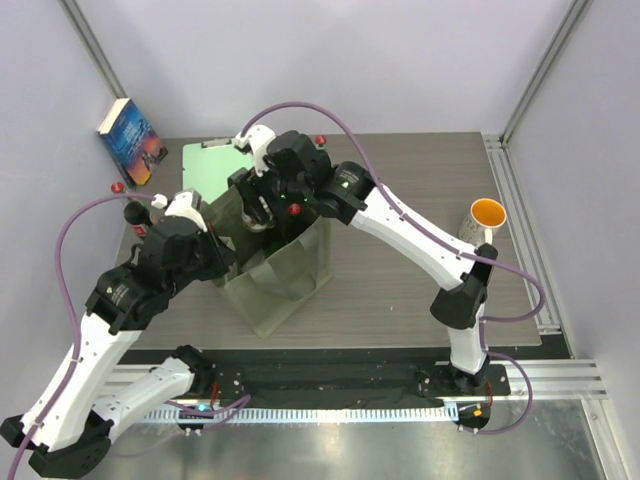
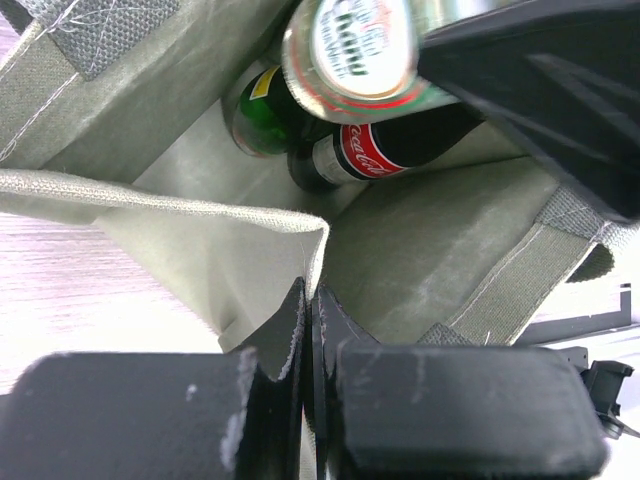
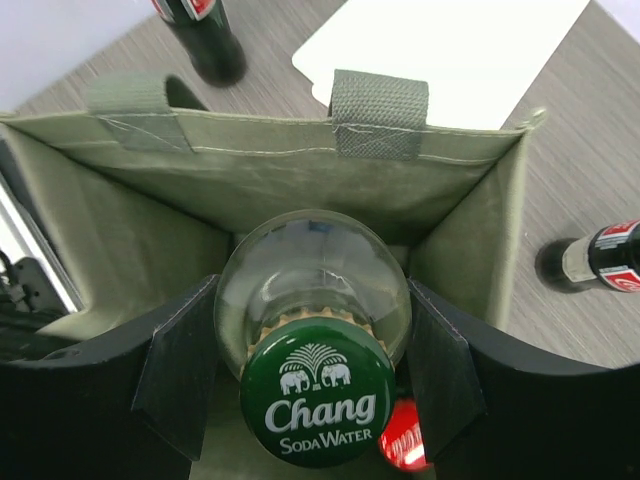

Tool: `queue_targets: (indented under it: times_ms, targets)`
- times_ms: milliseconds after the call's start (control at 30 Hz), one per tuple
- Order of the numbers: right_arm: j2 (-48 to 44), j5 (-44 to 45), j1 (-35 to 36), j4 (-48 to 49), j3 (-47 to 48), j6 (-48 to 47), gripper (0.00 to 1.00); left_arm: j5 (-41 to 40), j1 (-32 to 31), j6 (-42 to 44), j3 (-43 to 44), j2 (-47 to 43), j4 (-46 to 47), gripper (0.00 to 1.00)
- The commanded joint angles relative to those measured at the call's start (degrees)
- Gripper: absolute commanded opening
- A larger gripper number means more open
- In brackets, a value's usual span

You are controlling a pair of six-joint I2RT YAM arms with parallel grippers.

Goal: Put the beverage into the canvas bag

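Clamping of the right gripper point(image 3: 312, 345) on the soda-water bottle point(image 3: 310, 290) is confirmed: both black pads point(image 3: 180, 370) are pressed against the clear glass just below the green "Chang" cap. The bottle is held neck-up over the mouth of the canvas bag point(image 3: 270, 190). In the left wrist view its lower end point(image 2: 350, 50) is seen inside the opening, above the bottles already stowed. How far it has been lowered cannot be told.

The left gripper point(image 2: 310, 320) is closed on the near rim of the bag, a fold of olive-grey fabric being pinched between its fingers. Two bottles are noted at the bottom of the bag, touching each other: a green bottle point(image 2: 262, 125) and a cola bottle point(image 2: 365, 158).

In the top view the bag point(image 1: 290, 285) is seen upright near the middle of the table point(image 1: 420, 290), flanked by both arms. A red-labelled bottle point(image 3: 600, 262) is recorded on the table just outside the bag. A mint-green clipboard point(image 1: 212, 165) lies behind the bag, a book point(image 1: 130, 142) leans at the rear left, and a cup point(image 1: 487, 216) with an orange interior stands well apart at the right edge.
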Motion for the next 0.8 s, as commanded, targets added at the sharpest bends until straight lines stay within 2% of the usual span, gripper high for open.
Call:
queue_targets:
  times_ms: [0,767]
  targets:
    - [-1.65,0.24,0.31,11.34,4.00,-1.07,0.01,0.94,-0.10,0.69,1.78,-0.36,1.02,0.00]
    - [6.62,1.21,0.49,9.66,3.74,-5.91,0.01,1.55,-0.10,-0.36,2.66,-1.59,0.05,0.00]
